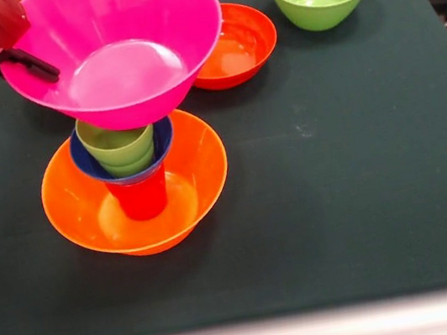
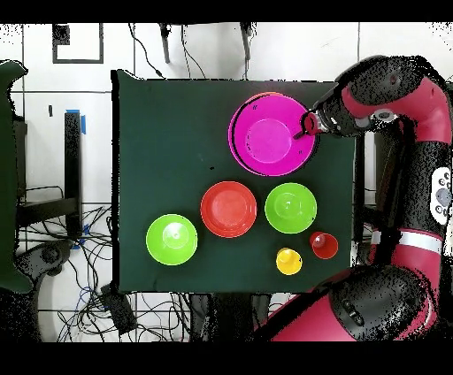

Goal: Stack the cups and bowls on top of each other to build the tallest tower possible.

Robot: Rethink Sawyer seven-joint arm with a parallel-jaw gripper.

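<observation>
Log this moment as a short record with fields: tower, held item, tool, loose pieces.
tower: large orange bowl as base, red cup in it, small blue bowl on the cup, light green cups nested in the blue bowl
held item: large pink bowl, tilted, above the tower; contact with the green cups cannot be told
tool: tool shut on the pink bowl's rim
loose pieces: red-orange bowl, two light green bowls, yellow cup, second red cup
surface: dark green table
</observation>
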